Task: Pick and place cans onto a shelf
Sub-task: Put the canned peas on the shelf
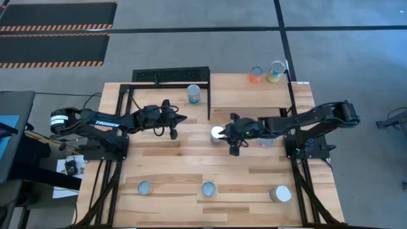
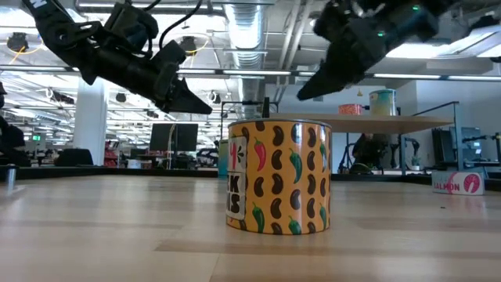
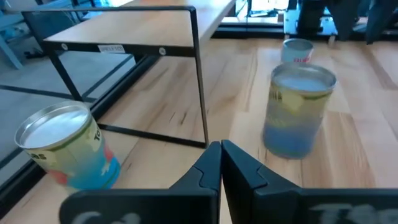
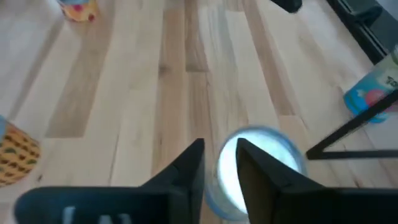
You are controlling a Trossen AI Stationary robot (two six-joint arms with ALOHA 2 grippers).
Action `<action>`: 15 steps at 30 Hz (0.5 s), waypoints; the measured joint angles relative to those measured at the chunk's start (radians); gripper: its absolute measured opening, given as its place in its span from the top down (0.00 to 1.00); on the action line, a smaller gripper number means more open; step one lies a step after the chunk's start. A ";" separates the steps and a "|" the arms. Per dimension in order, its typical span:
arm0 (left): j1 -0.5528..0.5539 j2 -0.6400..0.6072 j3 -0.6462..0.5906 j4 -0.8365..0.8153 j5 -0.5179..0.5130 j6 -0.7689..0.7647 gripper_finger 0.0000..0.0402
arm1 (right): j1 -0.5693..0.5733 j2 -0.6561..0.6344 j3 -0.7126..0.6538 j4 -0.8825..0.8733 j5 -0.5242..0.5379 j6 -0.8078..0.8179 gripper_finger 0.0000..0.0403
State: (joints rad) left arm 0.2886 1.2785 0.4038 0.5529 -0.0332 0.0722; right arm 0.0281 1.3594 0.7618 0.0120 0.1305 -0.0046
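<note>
Near the middle of the big plank tabletop [image 1: 191,159]: a small tin can with a shiny silver top [image 1: 216,133], upright, directly under the right gripper [image 1: 224,133]. Fingers of this gripper parted, with a clear gap and nothing clamped between them. Silver top visible through the gap in the right wrist view. Touching the can or not: cannot tell. Close behind, under the same arm, one more small can with a pale label [image 1: 266,140].

To the left of the silver-topped can and a little apart from it: the left gripper [image 1: 182,119], above the table, fingers pressed together to a point, empty.

Around them:
- A blue-labelled tin can [image 1: 194,94], upright on the table, just beside a thin black corner post [image 3: 200,74] of the shelf.
- At the far side of the table, the pale wooden shelf board on a black metal frame [image 1: 241,95], with two cans at its far edge: an orange can [image 1: 255,75] and a yellow-green can [image 1: 276,71].
- Left of the shelf, a black grid-like rack [image 1: 170,75].
- Along the near edge, well apart in a row: a grey-topped can [image 1: 145,187], a yellow can printed with beans and chillies [image 2: 278,176] and a pale-topped can [image 1: 280,194].
</note>
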 joint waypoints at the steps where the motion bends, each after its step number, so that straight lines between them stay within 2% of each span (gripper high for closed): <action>1: 0.000 0.000 0.000 -0.004 0.000 0.006 1.00 | -0.004 0.017 0.019 -0.023 0.000 -0.002 0.68; 8: 0.000 0.000 0.000 -0.034 0.000 0.021 1.00 | -0.012 0.154 0.135 -0.181 0.000 -0.053 0.59; 15: 0.000 0.000 0.000 -0.055 0.000 0.021 1.00 | -0.018 0.250 0.212 -0.233 0.013 -0.062 0.64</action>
State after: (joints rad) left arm 0.2886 1.2789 0.4042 0.4981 -0.0334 0.0929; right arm 0.0098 1.6089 0.9736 -0.2208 0.1434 -0.0666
